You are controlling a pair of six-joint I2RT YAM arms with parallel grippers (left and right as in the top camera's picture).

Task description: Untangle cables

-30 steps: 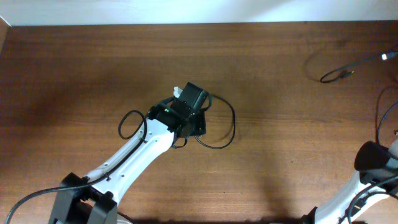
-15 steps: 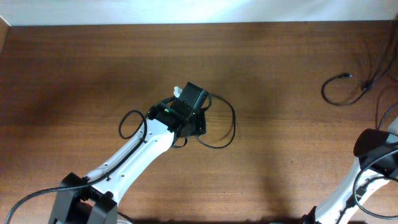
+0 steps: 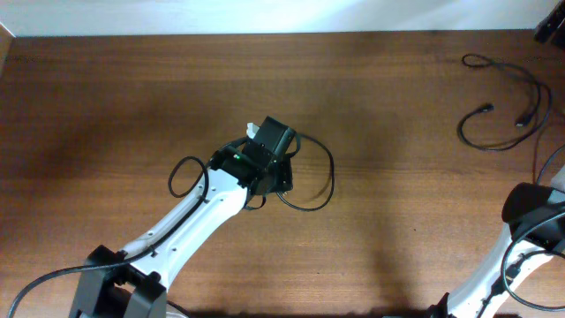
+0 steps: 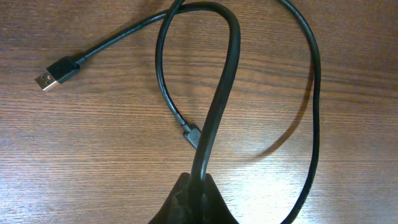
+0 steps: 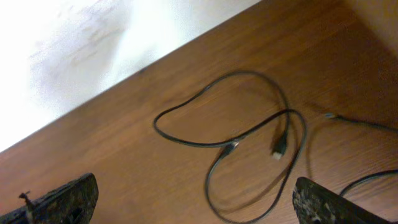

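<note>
Your left gripper (image 4: 198, 186) pinches the thick black cable (image 4: 227, 74) at mid-table (image 3: 132, 106), jaws pressed together, probably anchoring it so its loops can be drawn apart. Your right gripper (image 5: 196, 202) hangs spread wide and empty above the thin cable (image 5: 258, 127), which lies loose near the far right edge.

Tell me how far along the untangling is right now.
Done: a thin cable lies apart at the table's far right, with the right gripper open and empty near it. In hand: the left gripper is shut on a black cable mid-table. Left: that cable loops back on itself and crosses the USB-plug lead, so it needs spreading out; whether they're one cord, I can't tell.
</note>
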